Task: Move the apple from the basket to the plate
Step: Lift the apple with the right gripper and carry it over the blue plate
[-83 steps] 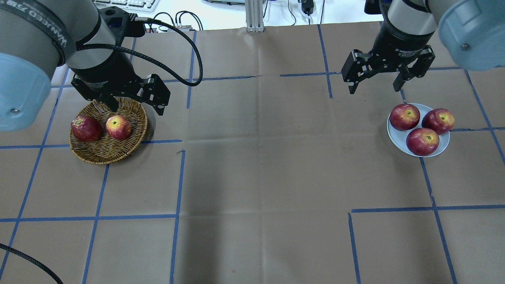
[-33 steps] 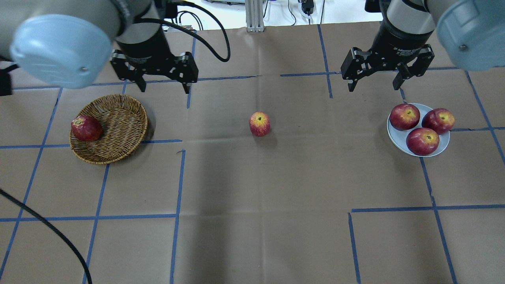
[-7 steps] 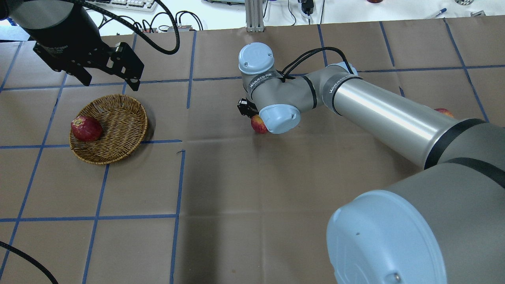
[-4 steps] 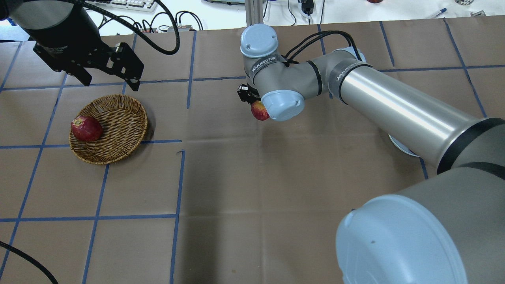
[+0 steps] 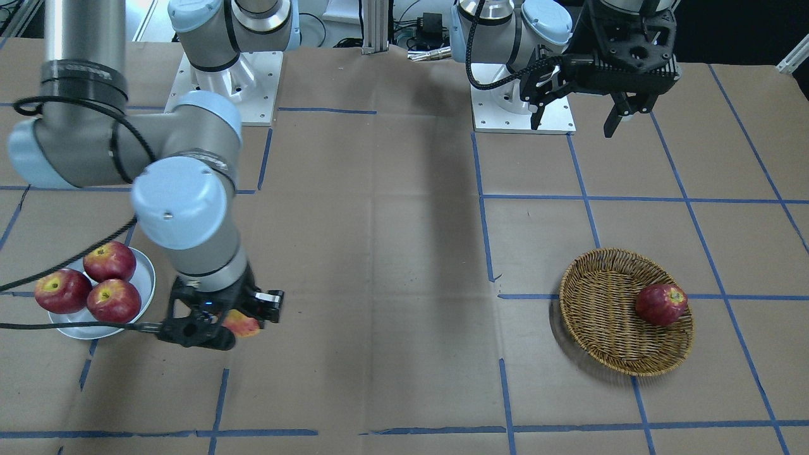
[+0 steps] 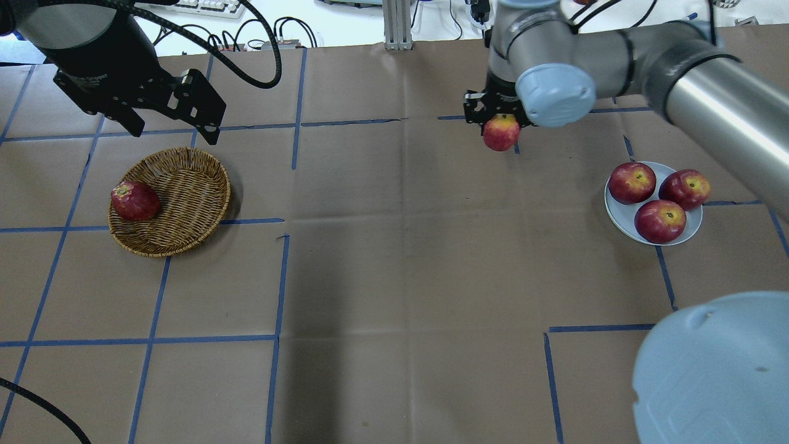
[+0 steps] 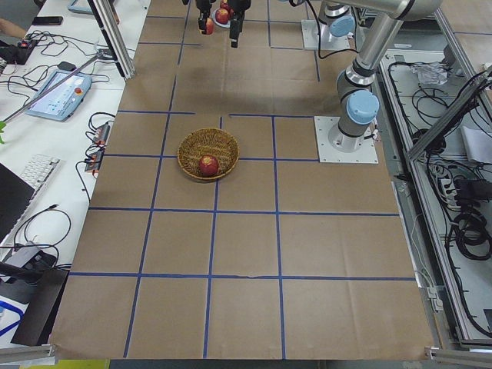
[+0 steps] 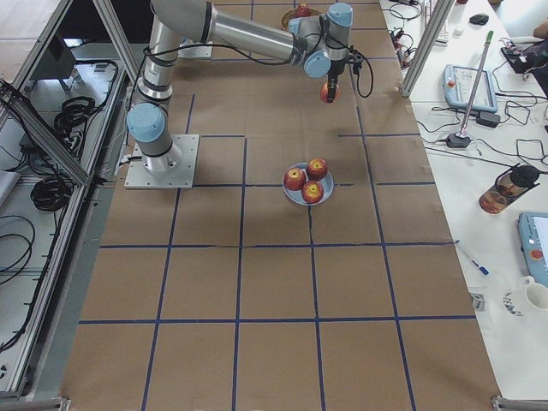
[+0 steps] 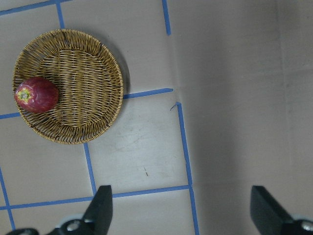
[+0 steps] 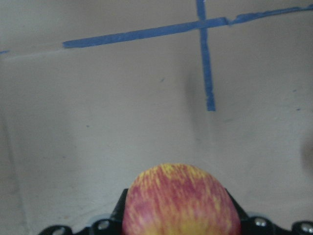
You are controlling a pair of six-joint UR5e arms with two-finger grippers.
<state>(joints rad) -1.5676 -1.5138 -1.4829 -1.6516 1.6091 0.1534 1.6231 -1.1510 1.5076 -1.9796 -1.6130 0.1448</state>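
The yellow-streaked apple [image 6: 501, 133] hangs above the table in my right gripper [image 6: 500, 123], which is shut on it, left of and beyond the pale plate [image 6: 618, 217]. The right wrist view shows the apple [image 10: 181, 200] between the jaws over bare paper. In the front view the held apple [image 5: 244, 324] is just right of the plate [image 5: 145, 279]. The wicker basket [image 6: 185, 185] holds one dark red apple [image 6: 134, 200]. My left gripper [image 6: 174, 131] is open and empty, above the basket's far edge; its fingers [image 9: 101, 209] show wide apart in the left wrist view.
Three dark red apples [image 6: 659, 221] fill most of the plate. Blue tape lines cross the brown paper table. My right arm's long link [image 6: 727, 117] runs above the plate's far right side.
My right gripper has carried the apple up and to the right, from the table's middle toward the plate. The basket and plate have not moved.
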